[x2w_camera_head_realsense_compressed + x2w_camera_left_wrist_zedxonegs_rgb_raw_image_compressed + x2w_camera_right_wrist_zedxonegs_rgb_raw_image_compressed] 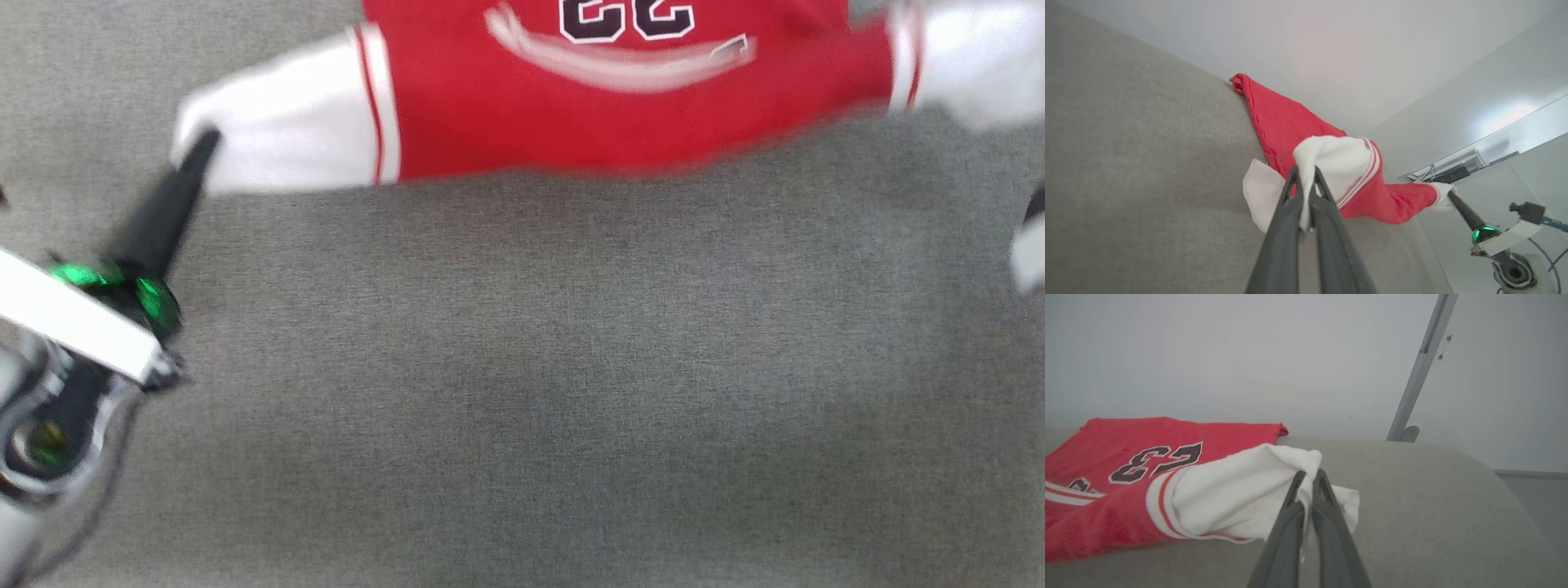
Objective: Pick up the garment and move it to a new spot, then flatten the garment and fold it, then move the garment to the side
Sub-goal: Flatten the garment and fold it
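The garment (571,122), a red jersey with white sleeves and a black number print, is held up by its sleeves above the far part of the grey fabric surface (571,367). My left gripper (211,139) is shut on the end of the white sleeve on the left. In the left wrist view the fingers (1294,192) pinch that sleeve's cloth, and the garment (1282,118) runs away over the surface. My right gripper (1308,473) is shut on the other white sleeve, with the red body (1126,445) in the air to its left. The right gripper (1449,195) also appears far off in the left wrist view, holding its sleeve.
The grey surface ends in a rounded edge (1494,477) near the right gripper. Behind it are a pale wall and a slanted grey metal post (1412,388). A shelf with cables and dark devices (1453,171) sits beyond the far end.
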You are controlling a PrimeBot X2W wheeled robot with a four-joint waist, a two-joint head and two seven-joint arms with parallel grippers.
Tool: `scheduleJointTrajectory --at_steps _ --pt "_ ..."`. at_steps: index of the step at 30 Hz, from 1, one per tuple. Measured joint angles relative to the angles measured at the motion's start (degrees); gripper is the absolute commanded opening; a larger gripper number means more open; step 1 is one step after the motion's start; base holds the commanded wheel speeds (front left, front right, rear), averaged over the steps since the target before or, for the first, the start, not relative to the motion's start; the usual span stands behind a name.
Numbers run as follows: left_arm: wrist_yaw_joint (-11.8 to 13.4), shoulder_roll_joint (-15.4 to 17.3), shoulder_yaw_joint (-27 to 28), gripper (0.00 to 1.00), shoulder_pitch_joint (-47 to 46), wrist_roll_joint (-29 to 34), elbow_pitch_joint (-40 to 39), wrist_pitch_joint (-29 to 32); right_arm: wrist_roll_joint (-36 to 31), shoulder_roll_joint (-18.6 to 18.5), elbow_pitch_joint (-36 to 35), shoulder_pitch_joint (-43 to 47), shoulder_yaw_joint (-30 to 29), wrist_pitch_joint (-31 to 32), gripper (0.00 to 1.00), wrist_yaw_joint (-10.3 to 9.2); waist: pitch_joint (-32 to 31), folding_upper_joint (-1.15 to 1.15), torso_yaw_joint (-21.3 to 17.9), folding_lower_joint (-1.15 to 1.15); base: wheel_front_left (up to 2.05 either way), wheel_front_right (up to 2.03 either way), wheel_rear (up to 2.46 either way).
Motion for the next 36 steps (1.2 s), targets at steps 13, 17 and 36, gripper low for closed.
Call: scheduleJointTrajectory --at_steps 13,17,36 --pt "0.0 -6.2 13.6 0.0 26.3 0.1 -5.8 0.0 15.0 -2.3 -12.2 31.2 1.8 1.5 0.0 -0.01 -1.3 0.0 1.1 0.0 0.0 0.0 0.0" --pt "0.0 -7.9 15.5 0.0 32.2 1.4 -5.2 0.4 17.7 -3.7 -11.7 38.9 2.3 0.0 0.0 0.0 -1.2 0.0 1.9 0.0 0.0 0.0 0.0" --pt "0.0 -13.2 19.2 0.0 40.1 6.2 -3.6 4.1 18.7 -6.1 -4.3 43.2 2.8 -7.4 0.0 0.25 -1.7 0.0 2.6 0.0 0.0 0.0 0.0"
